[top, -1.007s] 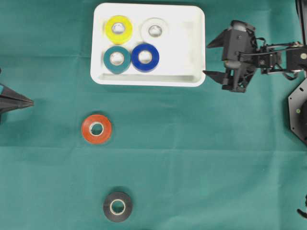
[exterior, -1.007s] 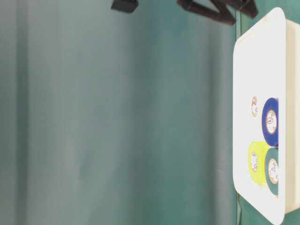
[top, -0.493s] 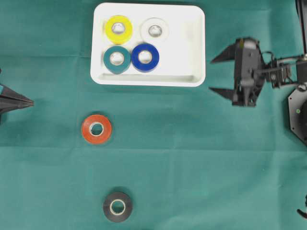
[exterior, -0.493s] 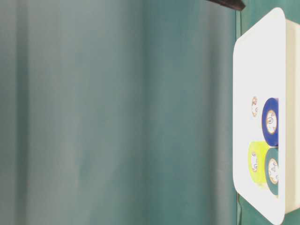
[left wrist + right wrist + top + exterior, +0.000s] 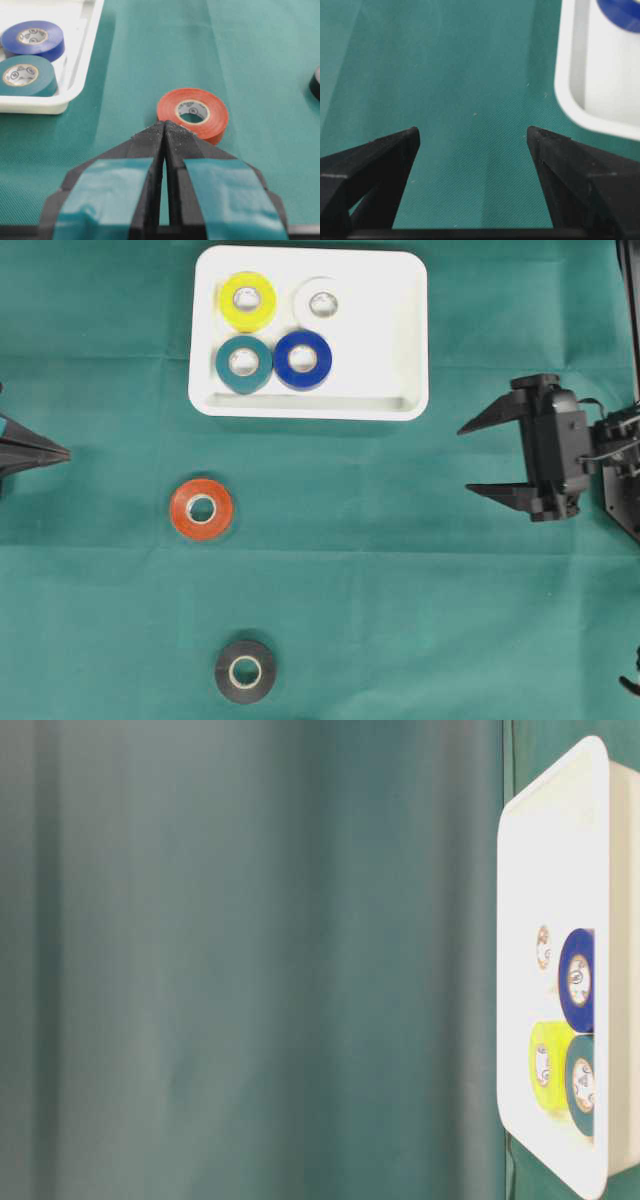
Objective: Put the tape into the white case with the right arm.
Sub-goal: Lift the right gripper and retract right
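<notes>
Left gripper (image 5: 60, 452) clenched at left edge. Orange tape (image 5: 202, 509) left of centre, black tape (image 5: 245, 671) bottom, both on cloth, outside white case (image 5: 410, 340) at top. Right gripper (image 5: 465, 456) spread wide, empty, far right of both.

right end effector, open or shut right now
Open. In the overhead view the right end effector has its two black fingers spread wide with bare green cloth between them, and the wrist view shows the same gap, holding nothing.
</notes>
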